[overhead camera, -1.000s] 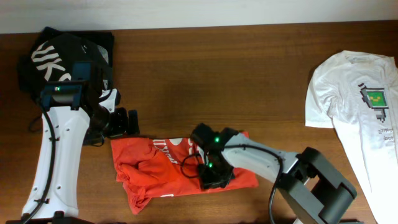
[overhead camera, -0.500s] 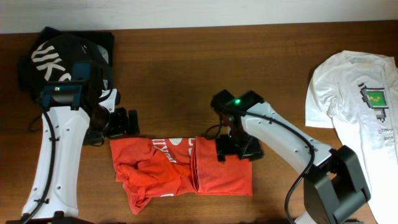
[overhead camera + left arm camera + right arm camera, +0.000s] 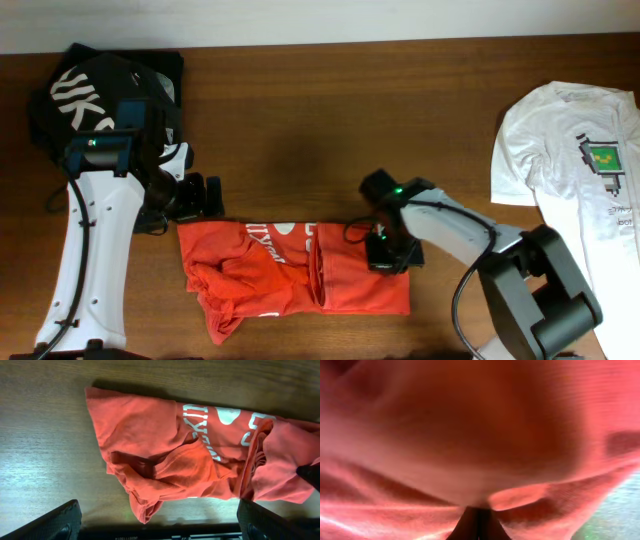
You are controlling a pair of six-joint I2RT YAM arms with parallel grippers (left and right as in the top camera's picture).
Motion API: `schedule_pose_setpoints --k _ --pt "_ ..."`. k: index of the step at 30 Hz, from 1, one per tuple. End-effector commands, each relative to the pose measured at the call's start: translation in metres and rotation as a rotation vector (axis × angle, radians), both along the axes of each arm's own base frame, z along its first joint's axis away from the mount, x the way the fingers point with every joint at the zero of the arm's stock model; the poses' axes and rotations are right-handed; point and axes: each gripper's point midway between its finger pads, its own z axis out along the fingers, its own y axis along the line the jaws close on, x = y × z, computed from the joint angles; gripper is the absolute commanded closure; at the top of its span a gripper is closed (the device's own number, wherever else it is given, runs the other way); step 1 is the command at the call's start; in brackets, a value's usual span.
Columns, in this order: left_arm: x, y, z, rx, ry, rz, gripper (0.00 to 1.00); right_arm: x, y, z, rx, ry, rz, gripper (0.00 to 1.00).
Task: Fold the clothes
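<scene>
Overhead, first: brown wooden desk (image 3: pixel 330 120); red-orange shirt (image 3: pixel 295 268) lying crumpled near the front edge at centre, white lettering showing along its upper part, left half bunched, right half laid flatter with a vertical fold line between them; black shirt (image 3: pixel 95 85) with large white letters heaped at the far left corner, partly under the left arm; white shirt (image 3: pixel 575 170) with a small green square print spread at the right edge, well apart from the others; left claw (image 3: pixel 203 196) just beside the red-orange shirt's upper left corner; right claw (image 3: pixel 390 255) down on that shirt's right edge.

Left wrist view: red-orange shirt (image 3: pixel 200 455) across the desk (image 3: pixel 40 435), lettering partly hidden in folds; left claw (image 3: pixel 160 521) released, its two dark fingers (image 3: pixel 55 520) wide apart and touching nothing.

Right wrist view: blurred red-orange shirt (image 3: pixel 470 425) filling nearly the whole frame; right claw (image 3: pixel 477 522) seen as dark tips drawn together at bottom centre, cloth bunched around them, clenched on the shirt.
</scene>
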Motion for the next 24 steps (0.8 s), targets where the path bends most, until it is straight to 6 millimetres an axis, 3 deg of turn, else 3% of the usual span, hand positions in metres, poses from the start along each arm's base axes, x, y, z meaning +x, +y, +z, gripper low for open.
schedule_pose_setpoints --k 1,4,5,8,10,12,13,15,16,17,18,19,21,24 --pt "0.0 0.0 -0.002 -0.004 0.007 -0.008 0.01 0.019 -0.034 -0.006 -0.028 -0.034 -0.082 0.96" --pt "0.0 -0.001 -0.001 -0.008 0.006 -0.008 0.01 0.05 -0.074 -0.008 -0.012 -0.099 -0.213 0.96" --pt "0.0 -0.002 -0.001 -0.016 0.006 -0.008 0.01 0.066 -0.099 -0.008 -0.003 -0.141 -0.295 0.96" --pt "-0.002 -0.021 -0.003 -0.091 0.012 -0.033 0.01 0.078 -0.137 -0.001 0.002 -0.161 -0.403 0.96" --pt "-0.008 -0.04 -0.017 -0.129 0.039 -0.082 0.01 0.087 -0.152 0.017 0.071 -0.164 -0.45 0.96" --pt "-0.02 -0.07 -0.037 -0.237 0.082 -0.131 0.01 0.098 -0.166 0.046 0.082 -0.165 -0.48 0.8" --pt "-0.024 -0.082 -0.046 -0.277 0.091 -0.151 0.01 0.105 -0.171 0.069 0.083 -0.168 -0.484 0.62" --pt "-0.035 -0.099 -0.06 -0.335 0.115 -0.184 0.01 0.115 -0.174 0.109 0.085 -0.193 -0.466 0.41" --pt "-0.041 -0.103 -0.07 -0.34 0.13 -0.199 0.01 0.12 -0.175 0.135 0.085 -0.219 -0.458 0.35" --pt "-0.048 -0.11 -0.086 -0.371 0.139 -0.212 0.01 0.126 -0.176 0.174 0.087 -0.295 -0.435 0.28" --pt "-0.052 -0.113 -0.098 -0.393 0.146 -0.194 0.01 0.127 -0.177 0.2 0.086 -0.35 -0.432 0.1" --pt "-0.056 -0.111 -0.109 -0.382 0.16 -0.153 0.01 0.127 -0.177 0.224 0.086 -0.409 -0.429 0.01" --pt "-0.07 -0.092 -0.135 -0.264 0.233 0.009 0.01 0.124 -0.176 0.266 0.085 -0.525 -0.42 0.01" --pt "-0.082 -0.087 -0.15 -0.24 0.266 0.055 0.01 0.116 -0.174 0.286 0.085 -0.592 -0.415 0.01"
